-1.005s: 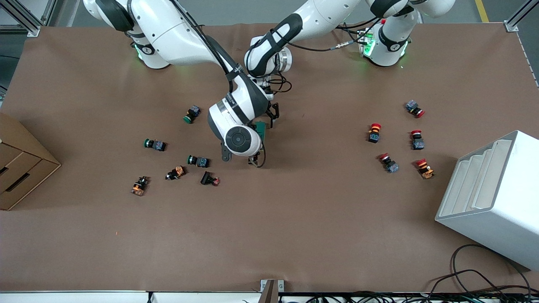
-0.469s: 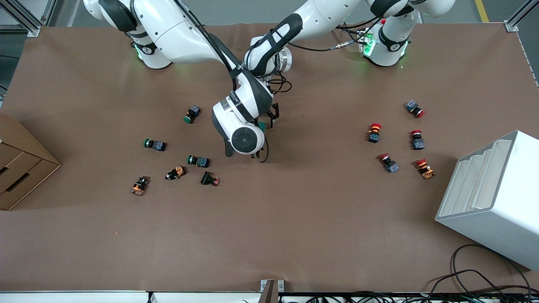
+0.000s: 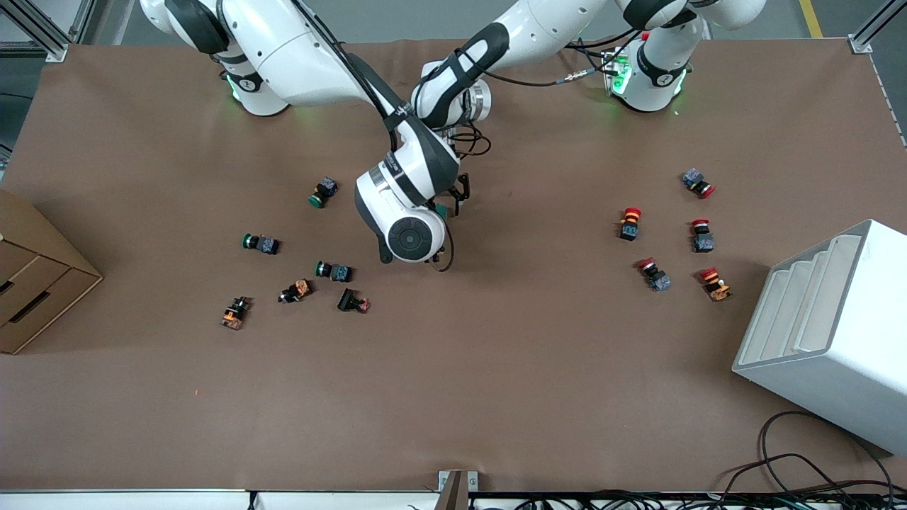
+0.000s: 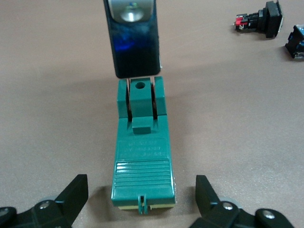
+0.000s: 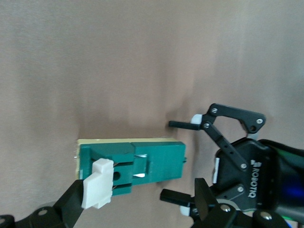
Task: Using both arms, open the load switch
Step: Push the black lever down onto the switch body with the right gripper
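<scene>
The dark green load switch [image 4: 142, 161] lies flat on the brown table, mid-table. In the front view only a sliver of the load switch [image 3: 441, 210] shows under the right arm's wrist [image 3: 407, 237]. My left gripper [image 4: 142, 202] is open low at the table, one finger on each side of the switch's ribbed end, not touching. My right gripper [image 5: 135, 209] hangs open over the switch [image 5: 156, 159]. One of its fingers [image 4: 135, 42] stands at the lever end, where a white piece [image 5: 97, 185] shows. The left gripper [image 5: 228, 156] appears open there too.
Green-capped push-buttons [image 3: 324, 191] and other small buttons [image 3: 333, 270] lie toward the right arm's end. Red-capped ones [image 3: 631, 223] lie toward the left arm's end. A cardboard box [image 3: 35, 276] and a white rack [image 3: 829, 333] stand at the table's two ends.
The right arm's wrist has turned and shifted over the switch, hiding most of the green that showed a second ago. The left arm has stayed put.
</scene>
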